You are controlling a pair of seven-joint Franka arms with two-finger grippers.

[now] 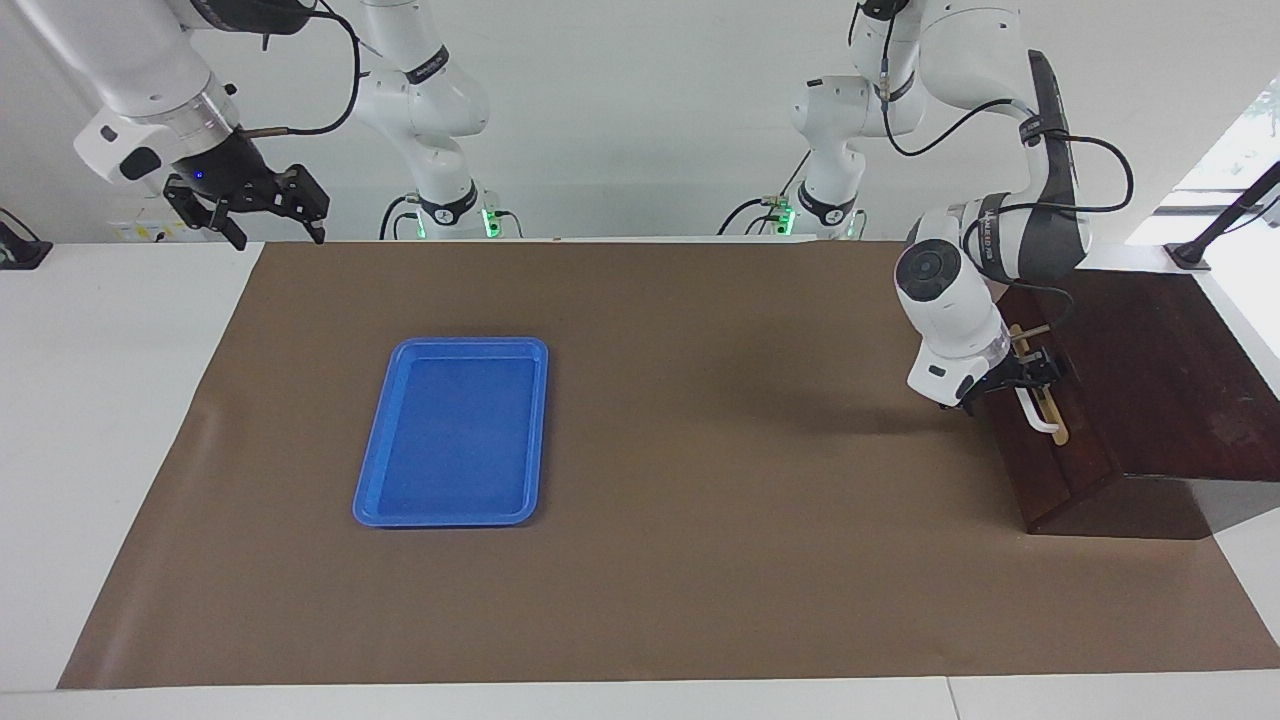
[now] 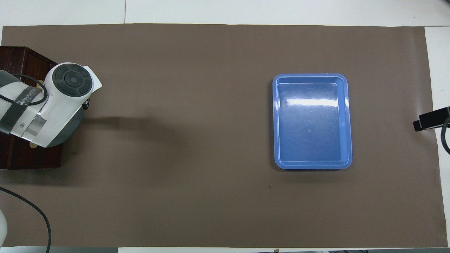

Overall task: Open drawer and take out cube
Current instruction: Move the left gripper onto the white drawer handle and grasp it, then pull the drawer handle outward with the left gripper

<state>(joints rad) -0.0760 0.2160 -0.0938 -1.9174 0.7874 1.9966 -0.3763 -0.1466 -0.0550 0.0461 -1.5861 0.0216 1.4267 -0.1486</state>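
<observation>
The dark brown drawer (image 1: 1040,455) sits shut in its matching box (image 1: 1150,370) at the left arm's end of the table. Its white bar handle (image 1: 1040,418) lies on a tan strip. My left gripper (image 1: 1020,381) is down at the end of the handle nearer the robots, open, with its fingers about the bar. In the overhead view the left wrist covers the gripper and most of the box (image 2: 21,59). My right gripper (image 1: 275,228) waits open and empty, raised over the table corner at the right arm's end. The cube is out of view.
A flat blue tray (image 1: 455,430) (image 2: 312,121) lies empty on the brown mat (image 1: 700,560), toward the right arm's end. Bare mat stretches between the tray and the drawer box. White table edges frame the mat.
</observation>
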